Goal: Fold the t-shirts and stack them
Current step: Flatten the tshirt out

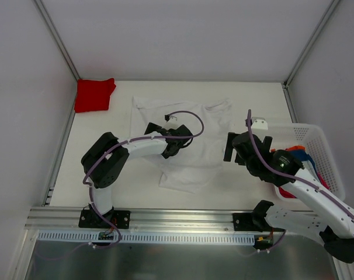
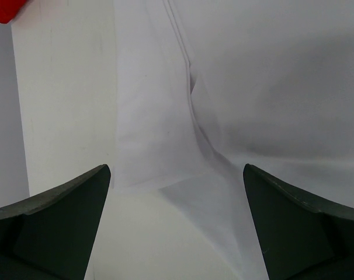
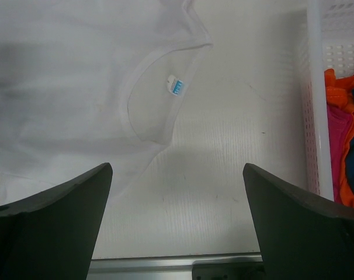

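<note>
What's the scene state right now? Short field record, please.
white t-shirt: spread out mid-table, not yet folded
red t-shirt: folded, far-left corner
basket: right side, holds bunched garments, orange and blue among them
left gripper: open, above white t-shirt, holding nothing
right gripper: open, beside the collar, holding nothing

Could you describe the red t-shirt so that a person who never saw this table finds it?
Look at the table, then at its far left corner, by the frame post. The red t-shirt lies there, alone. It is the only one folded into a neat block; the white t-shirt is spread out mid-table, and the other tees are bunched in the basket.
</note>
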Robot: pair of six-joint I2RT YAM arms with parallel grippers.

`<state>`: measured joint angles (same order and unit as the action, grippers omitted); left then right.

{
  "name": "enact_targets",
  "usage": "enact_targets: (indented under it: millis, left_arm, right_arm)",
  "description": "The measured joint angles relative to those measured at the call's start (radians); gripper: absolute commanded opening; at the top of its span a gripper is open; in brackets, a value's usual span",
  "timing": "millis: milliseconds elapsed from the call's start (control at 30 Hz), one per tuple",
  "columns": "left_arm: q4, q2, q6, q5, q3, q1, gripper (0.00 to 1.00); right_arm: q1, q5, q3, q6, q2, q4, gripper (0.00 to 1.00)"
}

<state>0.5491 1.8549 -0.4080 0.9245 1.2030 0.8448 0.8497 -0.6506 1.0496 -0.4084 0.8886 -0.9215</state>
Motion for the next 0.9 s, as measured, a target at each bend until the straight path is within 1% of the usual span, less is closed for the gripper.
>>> enact_targets:
  millis: [300, 700, 900]
  left_arm:
    - [-0.005, 0.08, -0.001, 0.023, 0.005, -0.01, 0.99]
    - [-0.005, 0.078, 0.0, 0.057, 0.005, -0.042, 0.99]
    - [-0.005, 0.034, 0.01, 0.083, 0.003, -0.042, 0.99]
  right_arm:
    - [0.019, -0.031, 0.006, -0.016, -0.008, -0.028, 1.0]
    - [0.023, -0.064, 0.007, -0.038, -0.034, -0.064, 1.0]
    - [0.025, -0.065, 0.006, -0.045, -0.011, -0.063, 1.0]
